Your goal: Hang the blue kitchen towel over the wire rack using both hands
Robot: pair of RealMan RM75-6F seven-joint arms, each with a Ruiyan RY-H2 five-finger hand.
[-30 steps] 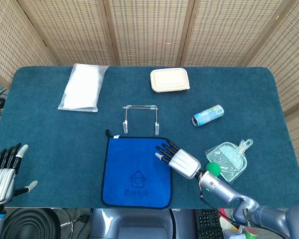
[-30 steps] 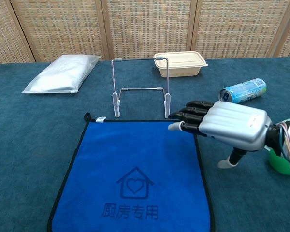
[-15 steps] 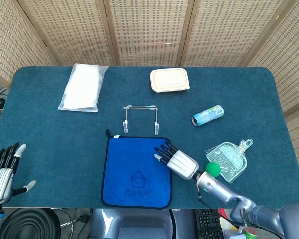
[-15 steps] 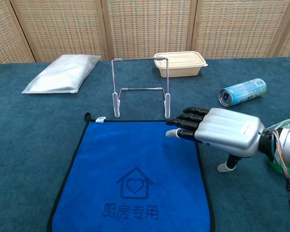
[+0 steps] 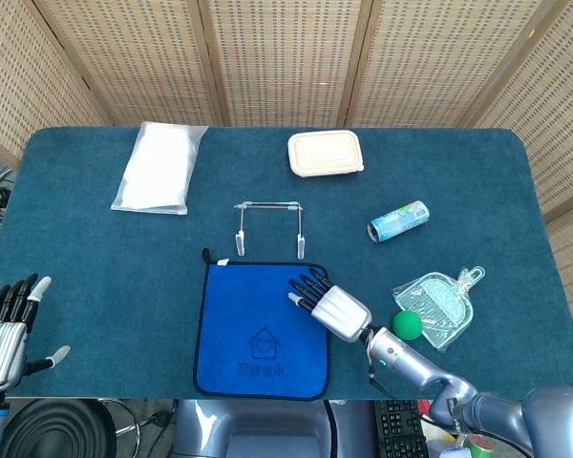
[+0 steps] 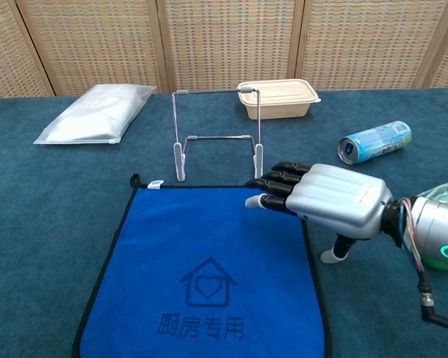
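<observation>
Hovering flat over the blue towel [image 6: 209,272], the right robot hand [image 6: 325,200] holds nothing, fingers extended.

Bright blue towel [image 6: 209,268] with black edging is showing a dark house-and-heart print. Table [image 5: 95,258] covering is appearing dark teal. Right hand [image 6: 325,201] is showing silver with black fingers. Background screens are displaying tan woven lattice.

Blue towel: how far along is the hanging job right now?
Nothing is done yet: the blue towel lies flat in front of the wire rack. The right robot hand hovers, fingers extended, over the towel's far right corner, holding nothing. The left robot hand sits open at the table's left edge. Grasping, lifting and draping remain.
</observation>
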